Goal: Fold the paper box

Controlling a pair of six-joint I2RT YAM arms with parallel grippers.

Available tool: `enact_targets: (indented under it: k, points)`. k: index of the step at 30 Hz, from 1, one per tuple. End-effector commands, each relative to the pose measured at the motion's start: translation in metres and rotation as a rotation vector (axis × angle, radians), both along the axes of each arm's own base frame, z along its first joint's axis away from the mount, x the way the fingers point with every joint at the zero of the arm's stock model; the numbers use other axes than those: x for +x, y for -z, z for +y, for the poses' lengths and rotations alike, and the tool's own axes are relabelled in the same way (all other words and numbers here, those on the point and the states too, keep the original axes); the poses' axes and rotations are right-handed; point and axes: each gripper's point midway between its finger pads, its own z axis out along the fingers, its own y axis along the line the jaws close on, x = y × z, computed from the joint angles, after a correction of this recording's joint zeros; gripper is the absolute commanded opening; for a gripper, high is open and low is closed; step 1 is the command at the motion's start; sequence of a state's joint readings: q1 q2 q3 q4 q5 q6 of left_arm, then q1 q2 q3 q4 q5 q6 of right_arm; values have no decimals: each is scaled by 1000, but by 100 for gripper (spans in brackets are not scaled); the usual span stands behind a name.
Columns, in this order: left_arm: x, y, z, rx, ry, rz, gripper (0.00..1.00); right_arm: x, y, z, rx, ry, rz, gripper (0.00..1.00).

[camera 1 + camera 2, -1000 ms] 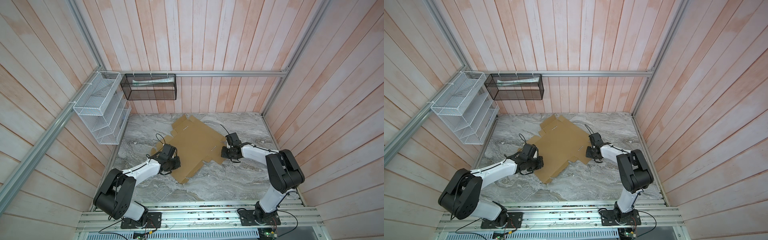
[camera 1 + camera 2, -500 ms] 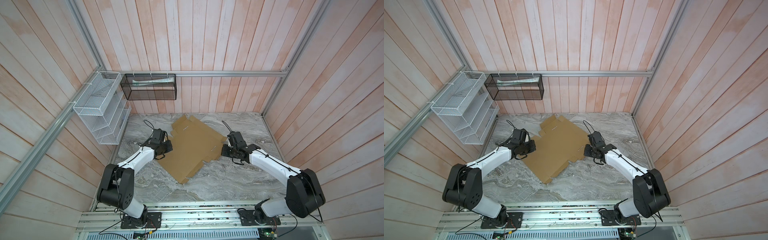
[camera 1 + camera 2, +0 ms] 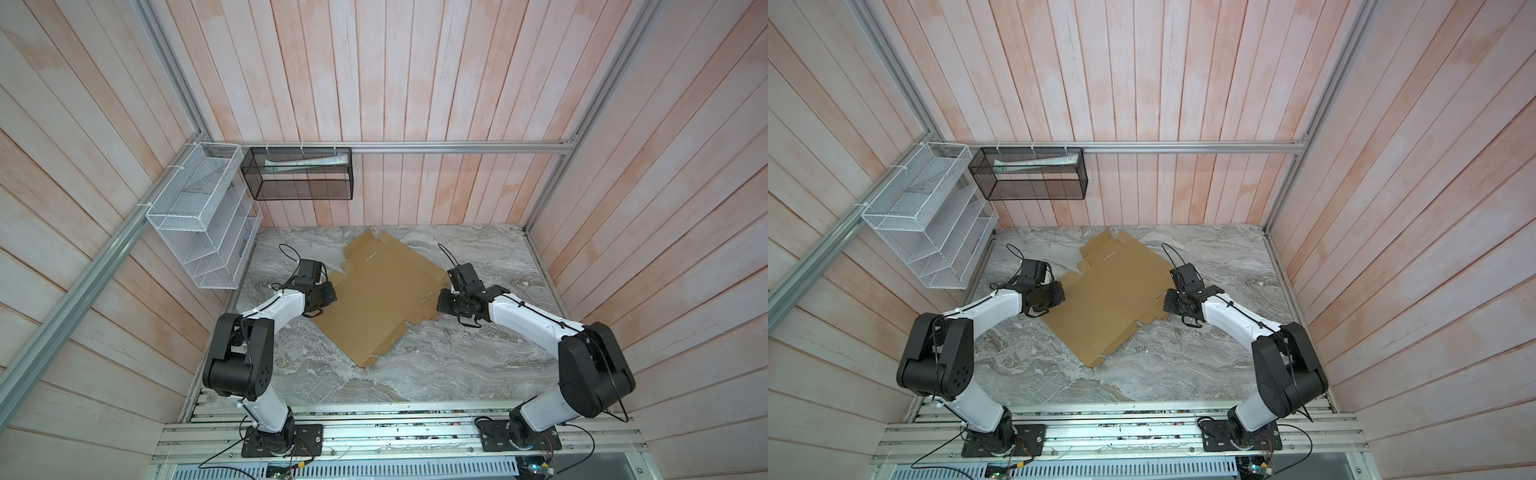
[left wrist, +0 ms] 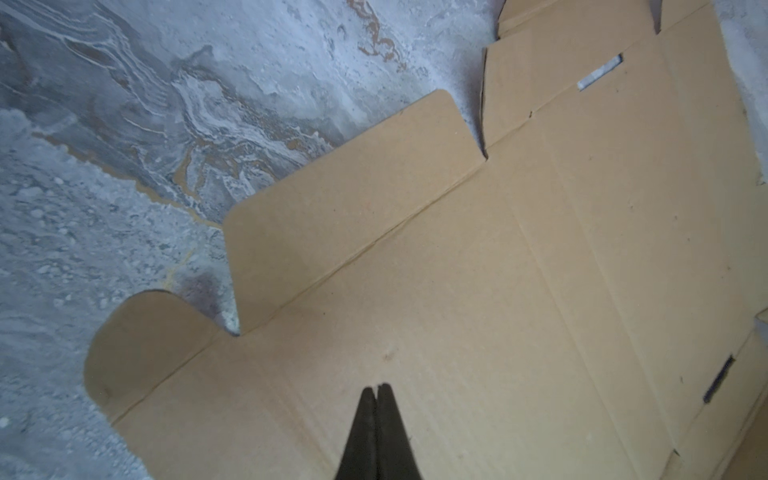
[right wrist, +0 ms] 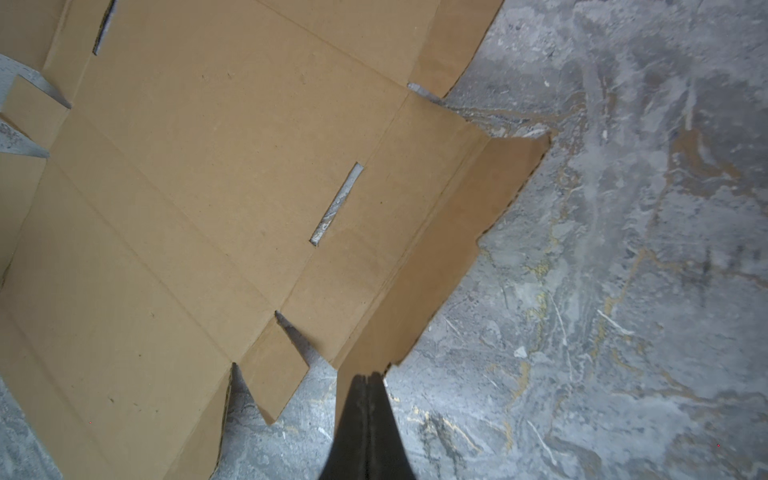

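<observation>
1. In both top views, the paper box (image 3: 382, 295) (image 3: 1113, 299) is seen as an unfolded sheet lying flat and askew on the grey marbled counter (image 3: 436, 365) (image 3: 1163, 365), from its middle toward the back wall.
2. The left hand (image 3: 327, 296) (image 3: 1055, 297) is seen at the sheet's left edge and the right hand (image 3: 445, 302) (image 3: 1169, 306) at its right edge. Both sets of fingertips are hidden beneath the wrist housings, so the grip cannot be read from above.
3. A white wire rack (image 3: 199, 232) and a black mesh basket (image 3: 299, 178) are mounted at the back left. The pale contents of the basket cannot be made out.
4. In the left wrist view, the left hand (image 4: 377, 390) is shown pressed together with nothing between its fingers. Its tip is over a broad panel of the paper box (image 4: 498, 291); contact cannot be judged. The sheet is cut off by the frame.
5. In the right wrist view, the right hand (image 5: 368, 380) is likewise pressed together, empty, with its tip at the corner of a darker outer flap (image 5: 457, 257). Whether it touches cannot be told. The counter is visible through a narrow slot (image 5: 336, 203).
</observation>
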State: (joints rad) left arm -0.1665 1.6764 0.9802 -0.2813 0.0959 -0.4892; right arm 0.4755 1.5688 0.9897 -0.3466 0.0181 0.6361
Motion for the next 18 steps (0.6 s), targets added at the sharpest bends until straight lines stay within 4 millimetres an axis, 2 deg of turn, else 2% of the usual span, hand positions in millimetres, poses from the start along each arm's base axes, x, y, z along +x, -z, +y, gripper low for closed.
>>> enact_targets:
  k: [1,9,18]
  points:
    - [-8,16,4,12,6,24,0,16,-2,15,27,-15,-18,0]
    - [-26,28,4,-6,1,52,0,45,18,37,48,-43,5,0]
    - [-54,37,-5,-71,26,85,0,65,44,54,56,-67,40,0]
